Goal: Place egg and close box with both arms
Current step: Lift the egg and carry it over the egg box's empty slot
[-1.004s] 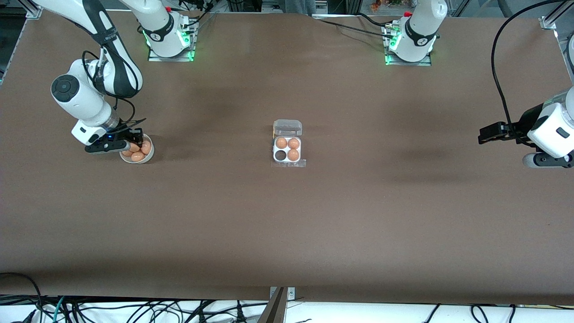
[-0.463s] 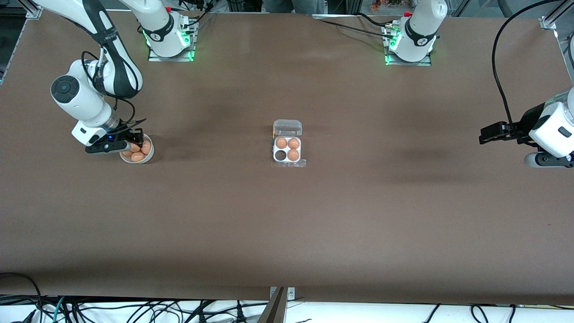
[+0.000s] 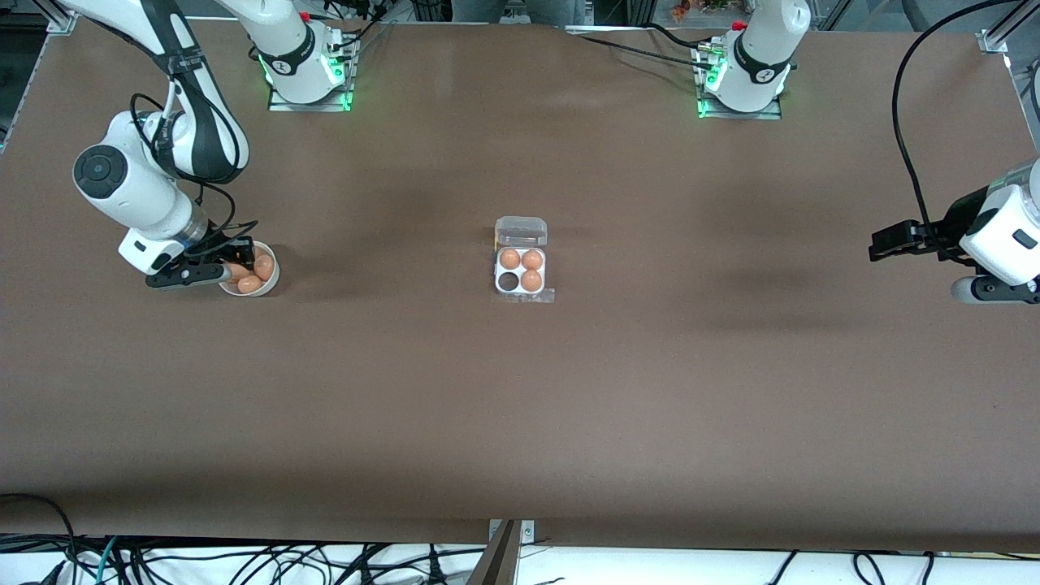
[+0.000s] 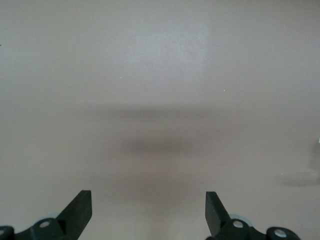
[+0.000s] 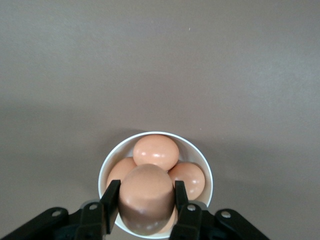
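Note:
The box stands open at the table's middle, its clear lid laid back toward the robots' bases. It holds three brown eggs; the cell nearest the front camera toward the right arm's end is empty. My right gripper is shut on a brown egg and holds it just above the round white bowl with more eggs in it. My left gripper is open and empty, waiting above bare table at the left arm's end.
The white bowl sits near the right arm's end of the table. Brown table surface spreads around the box. Cables hang along the edge nearest the front camera.
My right gripper has risen a little out of the bowl with the egg in it, and the wrist has shifted toward the right arm's end. The left arm has barely moved.

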Tool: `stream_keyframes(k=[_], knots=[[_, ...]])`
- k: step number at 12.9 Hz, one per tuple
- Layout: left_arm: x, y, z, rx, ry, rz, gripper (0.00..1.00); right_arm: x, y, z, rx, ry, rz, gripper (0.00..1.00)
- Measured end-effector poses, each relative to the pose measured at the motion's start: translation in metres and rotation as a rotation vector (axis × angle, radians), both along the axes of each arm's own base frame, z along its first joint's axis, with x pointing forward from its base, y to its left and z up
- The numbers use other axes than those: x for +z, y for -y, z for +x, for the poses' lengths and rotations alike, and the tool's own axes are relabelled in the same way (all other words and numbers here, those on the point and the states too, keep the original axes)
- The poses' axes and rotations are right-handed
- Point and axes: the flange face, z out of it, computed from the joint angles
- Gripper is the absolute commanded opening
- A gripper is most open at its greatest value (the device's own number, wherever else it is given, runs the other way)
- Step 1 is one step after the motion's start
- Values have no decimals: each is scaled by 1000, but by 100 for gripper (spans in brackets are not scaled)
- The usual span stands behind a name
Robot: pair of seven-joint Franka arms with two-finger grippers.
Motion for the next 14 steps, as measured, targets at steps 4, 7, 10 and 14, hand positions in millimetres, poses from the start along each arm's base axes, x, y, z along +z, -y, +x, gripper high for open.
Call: stream_keyframes(k=[4,7,10,14], knots=[[0,-1,0,2,0,0,100,58,-43,34,1,-81,6,19],[0,-2,0,3,0,0,100,94,-119,48,-49,-82,1,19],[0,-3,0,5,0,0,100,95,-208,49,-102,-67,-8,19],[0,-4,0,7,0,0,100,77,-313,45,-191,-65,2,19]])
